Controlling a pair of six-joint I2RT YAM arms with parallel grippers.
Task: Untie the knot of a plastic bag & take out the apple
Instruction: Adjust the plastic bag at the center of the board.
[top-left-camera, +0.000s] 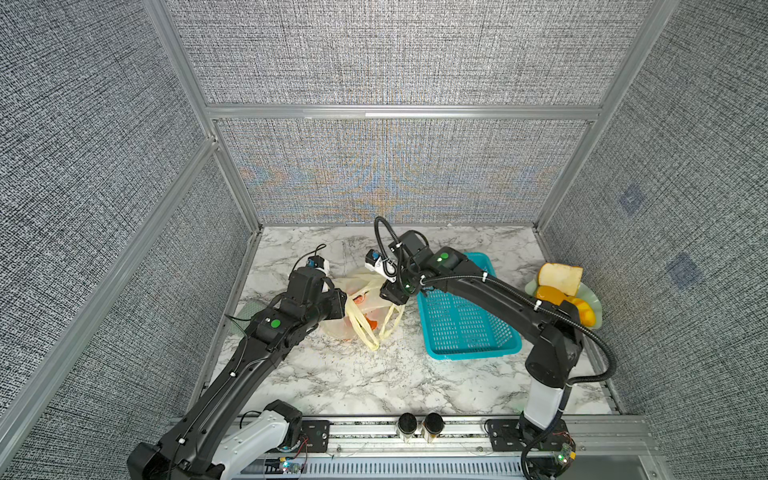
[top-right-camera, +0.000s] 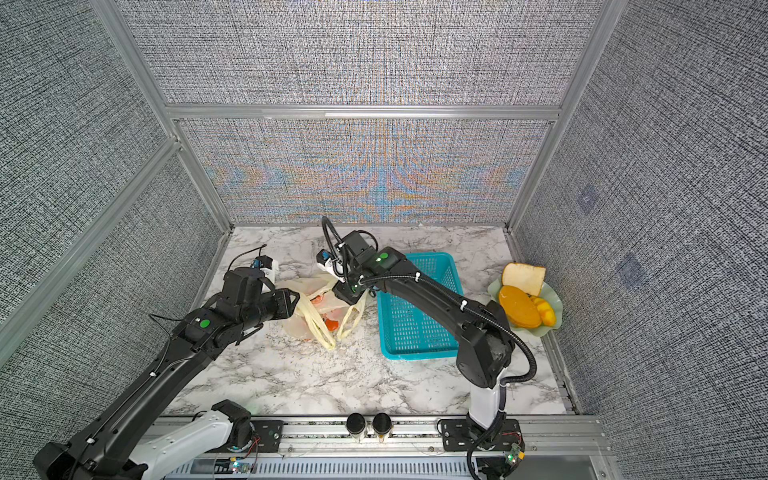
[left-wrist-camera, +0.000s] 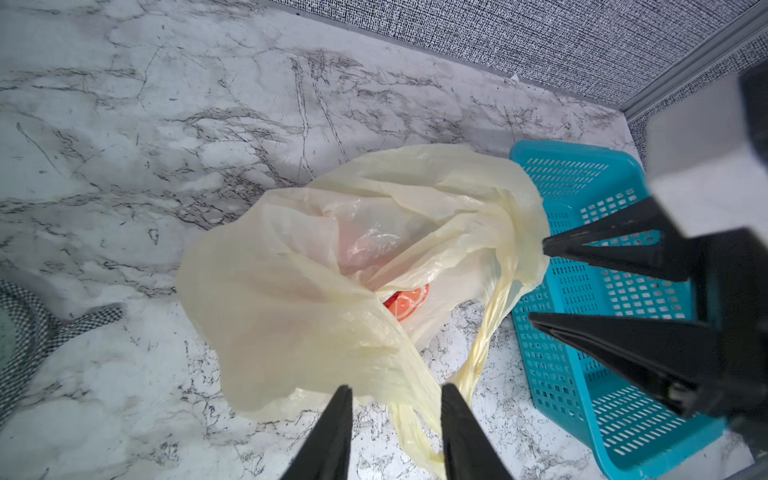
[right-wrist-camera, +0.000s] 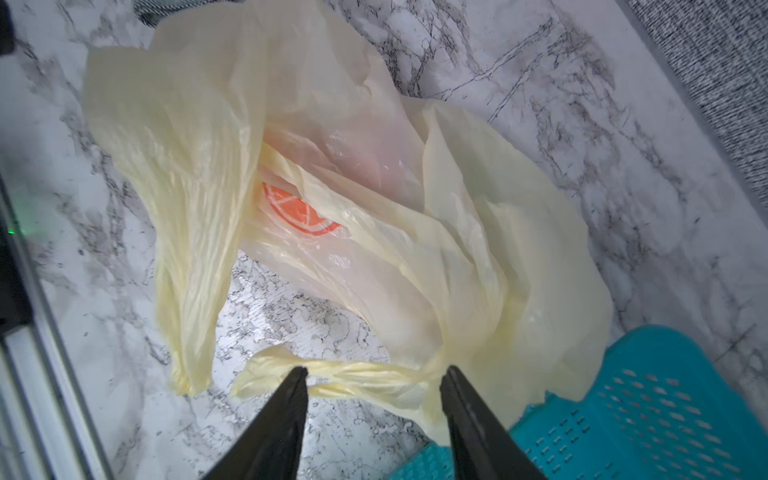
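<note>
Bag (left-wrist-camera: 291, 299) lies slumped on the marble table (left-wrist-camera: 124, 124), mouth loose, just beside the blue basket (left-wrist-camera: 582, 395). Left gripper (left-wrist-camera: 397, 390) hangs over one handle strip (left-wrist-camera: 415, 432), fingers apart, gripping nothing. Right gripper (right-wrist-camera: 376, 370) straddles the other twisted strip (right-wrist-camera: 353, 380), fingers spread, released.

No writing legible on the plastic bag (right-wrist-camera: 457, 249) or elsewhere

A robot lab cell: grey panels (top-left-camera: 386, 54) in an aluminium frame (top-left-camera: 399, 111) wall a marble bench (top-left-camera: 353, 382) carrying two rail-mounted arms (top-left-camera: 490, 299).
</note>
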